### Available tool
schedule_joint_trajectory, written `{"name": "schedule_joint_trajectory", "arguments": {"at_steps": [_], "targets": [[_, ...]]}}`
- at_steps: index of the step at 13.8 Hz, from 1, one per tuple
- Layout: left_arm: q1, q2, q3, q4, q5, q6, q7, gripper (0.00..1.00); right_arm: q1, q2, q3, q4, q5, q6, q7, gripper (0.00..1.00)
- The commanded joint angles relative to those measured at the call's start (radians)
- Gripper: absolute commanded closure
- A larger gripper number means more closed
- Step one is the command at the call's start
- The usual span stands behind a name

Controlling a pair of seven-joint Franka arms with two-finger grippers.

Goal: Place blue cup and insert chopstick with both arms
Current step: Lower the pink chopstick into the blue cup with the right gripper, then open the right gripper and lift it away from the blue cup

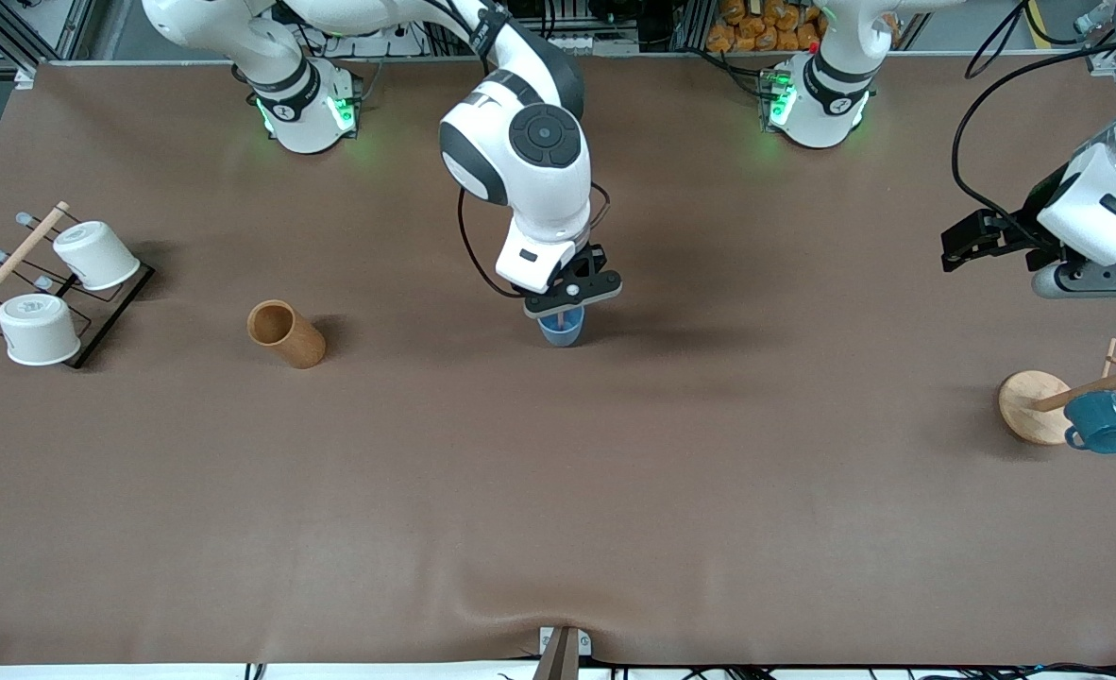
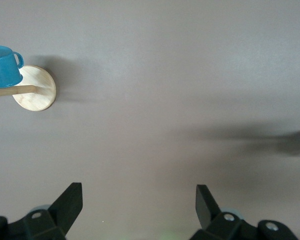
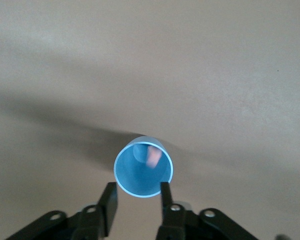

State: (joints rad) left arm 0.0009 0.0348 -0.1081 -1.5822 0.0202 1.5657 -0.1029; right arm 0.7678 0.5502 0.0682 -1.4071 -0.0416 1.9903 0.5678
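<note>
- Your blue cup [image 1: 561, 329] stands upright, mouth up, mid-table, between the two arms' ends.
- The chopstick [image 3: 152, 155] is in the cup, its long axis near vertical. In the right wrist view you see it end-on as a pinkish blur, and the front view shows only a sliver of it.
- Your right gripper [image 1: 572, 295] is directly over the cup, fingers apart. Whether they touch the chopstick, you cannot tell.
- From the front, that gripper hides much of the cup's rim.
- Your left gripper [image 2: 139, 204] waits with its fingers spread wide and nothing between them, over bare table [image 1: 709, 472] toward the left arm's end.
- The mug stand [image 1: 1035, 406] with a teal mug [image 1: 1102, 422] is cut off by the frame edge.
</note>
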Motion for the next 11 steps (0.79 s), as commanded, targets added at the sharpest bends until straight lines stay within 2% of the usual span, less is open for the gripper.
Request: {"name": "schedule_joint_trajectory", "arguments": {"at_steps": [1,7,11], "targets": [[0.010,-0.019,-0.005,-0.018,-0.016,0.013,0.011,0.00,0.016,-0.016,-0.008,0.007,-0.017,-0.011,0.050,0.00],[0.011,-0.022,-0.001,-0.016,-0.019,0.013,0.011,0.00,-0.010,-0.133,-0.015,0.014,-0.015,-0.108,0.052,0.00],[0.027,-0.026,-0.002,-0.012,-0.019,0.013,0.011,0.00,-0.135,-0.193,-0.015,0.013,-0.015,-0.186,-0.115,0.00]]}}
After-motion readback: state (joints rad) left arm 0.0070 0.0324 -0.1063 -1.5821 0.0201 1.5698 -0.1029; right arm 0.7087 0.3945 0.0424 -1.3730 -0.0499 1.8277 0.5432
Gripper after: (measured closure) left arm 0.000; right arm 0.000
